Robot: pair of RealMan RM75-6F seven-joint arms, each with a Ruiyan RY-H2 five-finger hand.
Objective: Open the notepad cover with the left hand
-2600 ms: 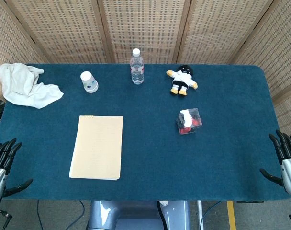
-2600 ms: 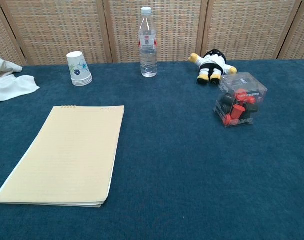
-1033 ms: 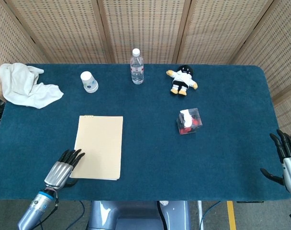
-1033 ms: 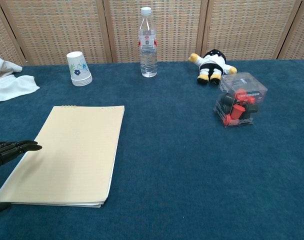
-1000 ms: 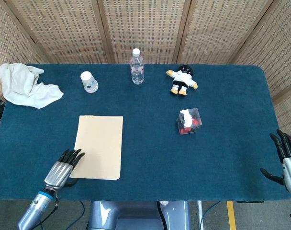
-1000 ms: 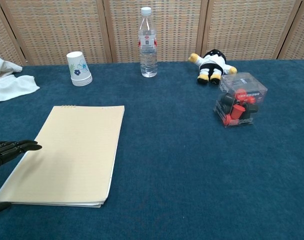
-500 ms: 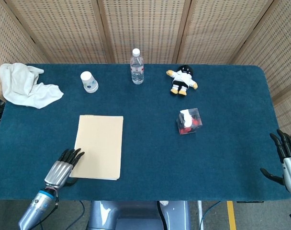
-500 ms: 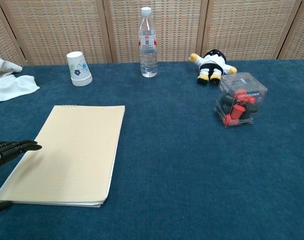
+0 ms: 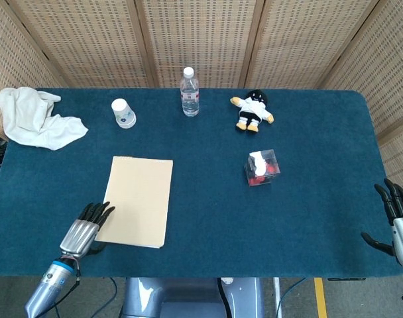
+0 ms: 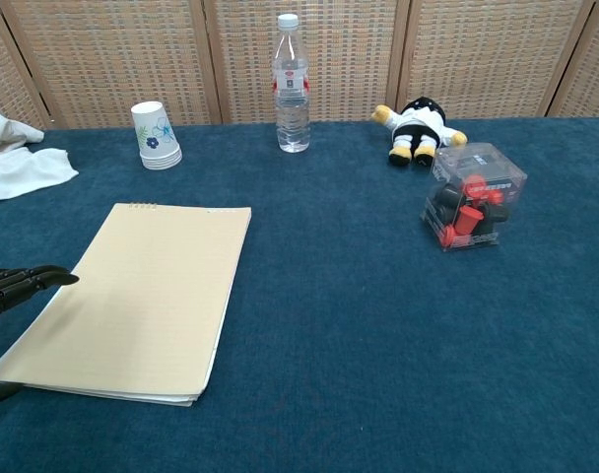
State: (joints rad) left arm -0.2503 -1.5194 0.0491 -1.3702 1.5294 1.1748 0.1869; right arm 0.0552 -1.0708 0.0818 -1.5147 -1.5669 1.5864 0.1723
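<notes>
The left robot hand (image 9: 87, 227), fingers spread and holding nothing, rests at the near-left corner of the notepad (image 9: 138, 201), its cover not yet opened.

The cream notepad (image 9: 138, 201) lies flat and closed on the blue table (image 9: 307, 218), slightly skewed.

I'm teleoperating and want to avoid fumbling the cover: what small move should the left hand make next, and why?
Probably curl the left hand fingertips under the cover edge and lift: they sit at the notepad's left edge, whose near corner looks slightly raised, but nothing is gripped.
</notes>
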